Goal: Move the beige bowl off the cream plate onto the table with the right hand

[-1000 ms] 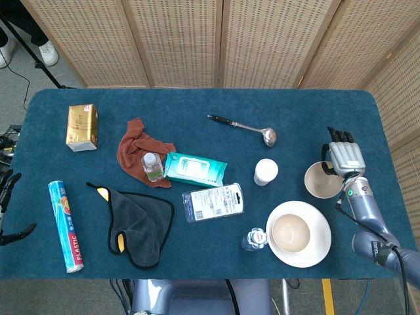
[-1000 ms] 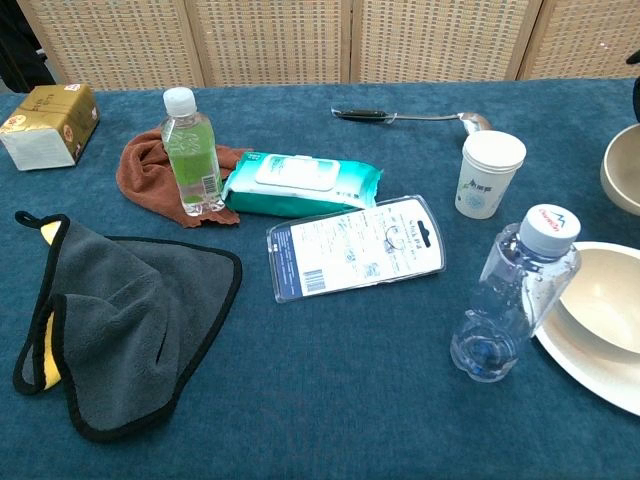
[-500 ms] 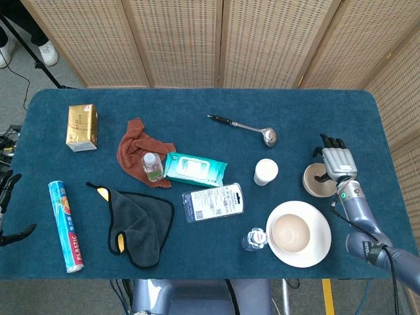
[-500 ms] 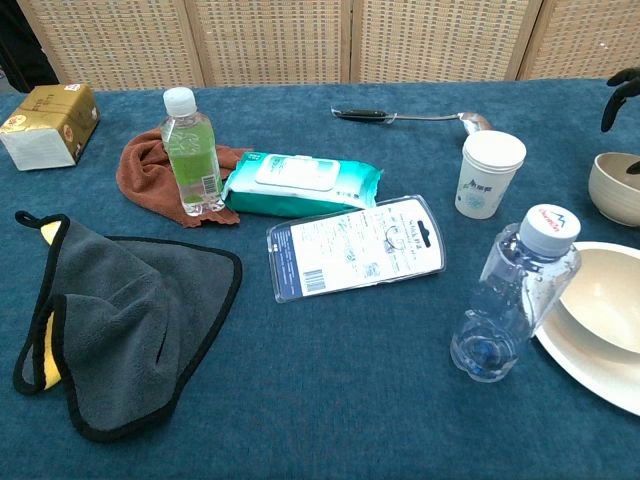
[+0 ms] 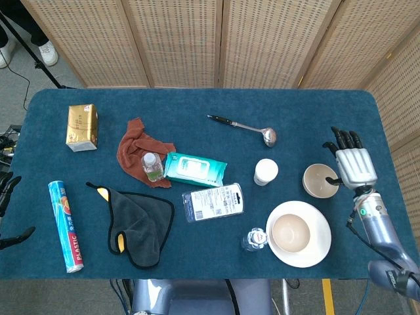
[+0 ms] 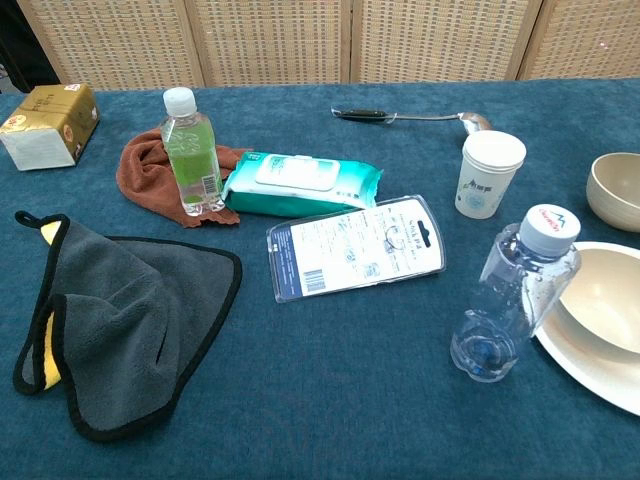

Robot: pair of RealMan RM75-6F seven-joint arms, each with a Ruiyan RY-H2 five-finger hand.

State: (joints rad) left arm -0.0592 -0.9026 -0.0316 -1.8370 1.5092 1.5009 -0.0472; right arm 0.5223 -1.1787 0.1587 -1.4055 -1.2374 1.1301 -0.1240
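Note:
The beige bowl (image 5: 319, 180) stands upright on the blue table, just behind the cream plate (image 5: 323, 244) and to the right of a white paper cup (image 5: 266, 172). In the chest view the beige bowl (image 6: 615, 190) shows at the right edge, behind the plate (image 6: 590, 365). A second, paler bowl (image 5: 291, 233) sits in the plate. My right hand (image 5: 355, 167) hovers just right of the beige bowl, fingers spread, holding nothing; the chest view does not show it. My left hand (image 5: 8, 187) shows only as dark fingers, spread apart, at the far left edge.
A clear water bottle (image 5: 254, 239) stands against the plate's left side. A ladle (image 5: 244, 127) lies behind the cup. A blister pack (image 5: 212, 202), a wipes packet (image 5: 195, 169), a green bottle (image 5: 151, 165), two cloths, a box and a plastic roll fill the middle and left.
The right hand lowered the beige bowl to the table behind the plate, let go of it, and moved up with its fingers spread.

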